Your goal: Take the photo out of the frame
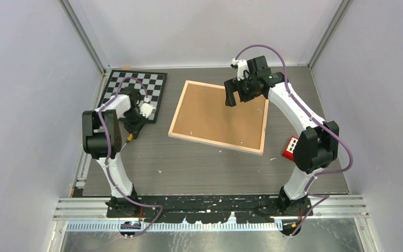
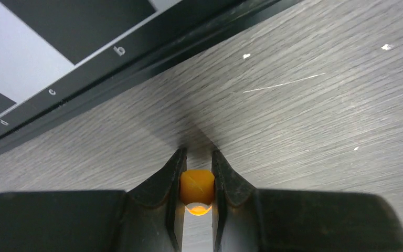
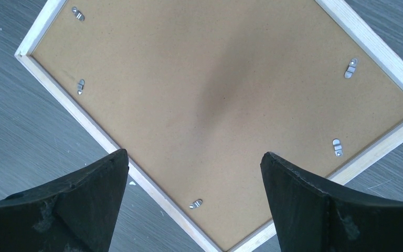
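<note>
Two states show: right gripper [image 3: 194, 157] spreads wide over the face-down frame [image 1: 218, 118], left gripper [image 2: 197, 155] pinches an orange bit [image 2: 197, 184] beside the checkerboard [image 1: 136, 86].

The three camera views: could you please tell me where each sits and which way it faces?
Top external: above, behind the bases, looking down; left arm, right arm, frame, checkerboard.
Left wrist: looking down at table, checkerboard edge; left gripper shut on orange object.
Right wrist: looking down on frame's back; open right gripper.
Shared: top and right wrist both show the frame.
</note>
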Robot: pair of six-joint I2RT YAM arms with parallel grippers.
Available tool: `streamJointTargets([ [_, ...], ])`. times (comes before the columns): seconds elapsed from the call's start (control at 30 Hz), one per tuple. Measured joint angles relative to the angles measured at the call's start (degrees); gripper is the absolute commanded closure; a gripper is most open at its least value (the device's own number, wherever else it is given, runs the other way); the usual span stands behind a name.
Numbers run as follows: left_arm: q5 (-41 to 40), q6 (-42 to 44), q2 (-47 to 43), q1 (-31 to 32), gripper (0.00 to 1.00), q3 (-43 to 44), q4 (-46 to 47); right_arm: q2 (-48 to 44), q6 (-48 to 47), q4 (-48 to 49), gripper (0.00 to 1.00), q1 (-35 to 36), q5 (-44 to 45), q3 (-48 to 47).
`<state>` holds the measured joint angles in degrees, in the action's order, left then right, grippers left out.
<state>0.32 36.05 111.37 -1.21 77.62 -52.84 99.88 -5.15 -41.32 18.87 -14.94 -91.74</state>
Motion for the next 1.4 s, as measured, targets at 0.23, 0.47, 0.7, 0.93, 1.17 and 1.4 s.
streamJointTargets([
  [0.23,1.1,-1.4,-1.2,-1.7,0.62,-2.8,4.6,0.0,0.2,-0.9,0.0,0.0,-0.1,-0.1],
  [0.47,1.5,-1.9,-1.4,-2.6,0.52,-2.8,5.7,1.2,0.2,-2.6,0.0,-0.3,-1.4,-2.9],
  [0.7,1.4,-2.6,-1.5,-3.1,0.34,-2.7,6.4,2.1,0.5,-3.8,0.0,-0.8,-3.1,-3.1],
  [0.93,4.5,-3.6,-1.7,-3.2,0.23,-2.0,8.1,2.2,1.2,-3.9,0.0,-1.9,-4.3,-3.3],
  [1.17,9.8,-4.0,-3.3,-2.5,0.06,5.3,5.3,2.2,2.4,-4.0,0.0,-4.5,-5.7,-3.6],
  [1.4,16.5,3.7,-13.1,6.8,0.07,8.7,4.0,1.9,7.1,-3.2,0.0,-11.2,-9.1,-3.1],
])
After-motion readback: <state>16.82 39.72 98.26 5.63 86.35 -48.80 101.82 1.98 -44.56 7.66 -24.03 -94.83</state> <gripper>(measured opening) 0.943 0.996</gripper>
